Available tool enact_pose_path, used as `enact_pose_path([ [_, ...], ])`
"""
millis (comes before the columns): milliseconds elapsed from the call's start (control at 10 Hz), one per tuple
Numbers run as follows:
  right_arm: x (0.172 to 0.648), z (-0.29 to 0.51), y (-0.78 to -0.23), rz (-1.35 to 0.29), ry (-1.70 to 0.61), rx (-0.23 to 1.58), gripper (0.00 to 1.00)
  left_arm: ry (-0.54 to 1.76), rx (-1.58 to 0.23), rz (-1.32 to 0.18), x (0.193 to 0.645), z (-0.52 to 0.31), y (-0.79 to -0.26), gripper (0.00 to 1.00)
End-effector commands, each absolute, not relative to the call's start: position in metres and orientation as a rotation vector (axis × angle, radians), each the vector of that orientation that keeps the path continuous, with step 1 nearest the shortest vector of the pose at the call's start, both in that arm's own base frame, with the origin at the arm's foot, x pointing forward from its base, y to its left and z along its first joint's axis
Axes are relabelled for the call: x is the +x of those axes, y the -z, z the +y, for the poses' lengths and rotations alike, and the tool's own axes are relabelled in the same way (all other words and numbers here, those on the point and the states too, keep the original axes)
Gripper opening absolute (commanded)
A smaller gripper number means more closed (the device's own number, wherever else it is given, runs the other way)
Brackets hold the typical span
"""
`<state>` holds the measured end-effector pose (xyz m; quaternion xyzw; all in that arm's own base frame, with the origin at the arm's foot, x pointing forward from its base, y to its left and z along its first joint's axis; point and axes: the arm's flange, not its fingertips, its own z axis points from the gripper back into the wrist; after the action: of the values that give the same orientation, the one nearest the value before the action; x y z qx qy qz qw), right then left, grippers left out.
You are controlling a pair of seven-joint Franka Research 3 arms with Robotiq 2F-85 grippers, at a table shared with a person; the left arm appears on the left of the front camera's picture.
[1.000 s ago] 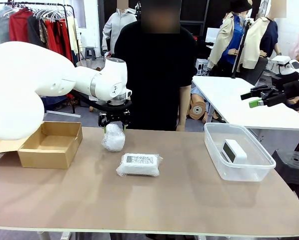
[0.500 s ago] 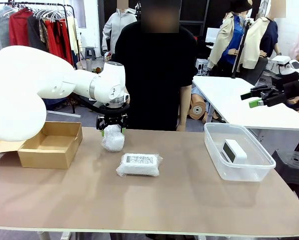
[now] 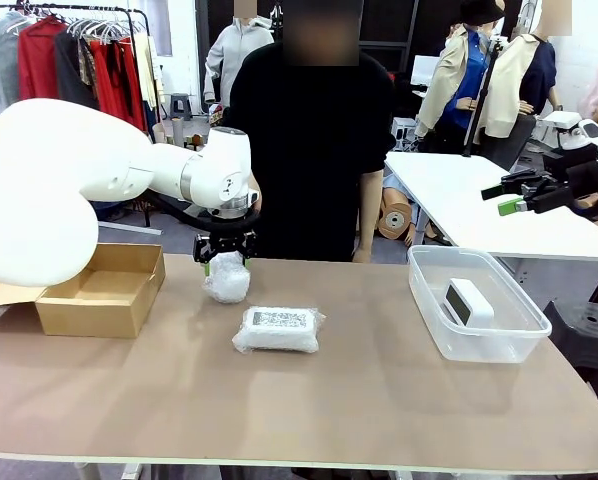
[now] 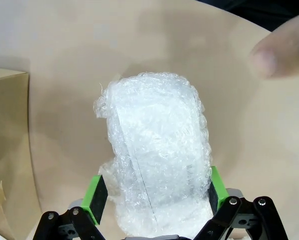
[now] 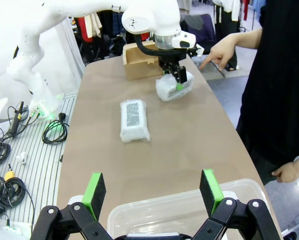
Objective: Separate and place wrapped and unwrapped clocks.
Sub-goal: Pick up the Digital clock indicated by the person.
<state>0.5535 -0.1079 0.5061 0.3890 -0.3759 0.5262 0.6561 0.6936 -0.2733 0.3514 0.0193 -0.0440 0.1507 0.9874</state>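
The rounded wrapped clock (image 3: 227, 282) stands on the tabletop (image 3: 379, 400) just beyond the flat wrapped clock (image 3: 279, 328), directly under the left end effector (image 3: 226, 260), which straddles its top. In the left wrist view that end effector (image 4: 154, 190) is spread wide, a green pad at each side of the crinkly plastic (image 4: 154, 135); contact looks light at most, and nothing is lifted. A person's fingertip (image 4: 282, 50) hovers near the bundle. The right wrist view adds the side angle: the flat wrapped clock (image 5: 134, 119) lies apart from the straddled bundle (image 5: 170, 90), while the right end effector (image 5: 153, 192), open and empty, hangs above a clear bin (image 5: 189, 205). To the right of the flat wrapped clock, the bin (image 3: 449, 345) holds the bare clock (image 3: 467, 300).
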Motion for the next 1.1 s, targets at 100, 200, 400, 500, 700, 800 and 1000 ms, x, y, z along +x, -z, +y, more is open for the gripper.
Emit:
enact_pose_path([
  [100,0.553,-0.107,-0.508,-0.847,-1.192,0.881,1.00,-0.325,0.059,-0.066,0.698,-0.265,-0.347,0.80],
  [200,0.553,-0.107,-0.508,-0.847,-1.192,0.881,1.00,-0.327,0.062,-0.062,0.698,-0.265,-0.347,0.60],
  [400,0.553,-0.107,-0.508,-0.847,-1.192,0.881,1.00,-0.335,0.064,-0.060,0.697,-0.264,-0.348,0.20],
  [500,0.553,-0.107,-0.508,-0.847,-1.192,0.881,1.00,-0.335,0.065,-0.061,0.698,-0.263,-0.349,0.00],
  [700,0.553,-0.107,-0.508,-0.847,-1.192,0.881,1.00,-0.338,0.066,-0.056,0.697,-0.262,-0.350,0.00],
  [800,0.553,-0.107,-0.508,-0.847,-1.192,0.881,1.00,-0.338,0.067,-0.058,0.697,-0.261,-0.352,0.00],
  [1000,0.553,-0.107,-0.508,-0.847,-1.192,0.881,1.00,-0.325,0.060,-0.066,0.695,-0.260,-0.362,0.00],
])
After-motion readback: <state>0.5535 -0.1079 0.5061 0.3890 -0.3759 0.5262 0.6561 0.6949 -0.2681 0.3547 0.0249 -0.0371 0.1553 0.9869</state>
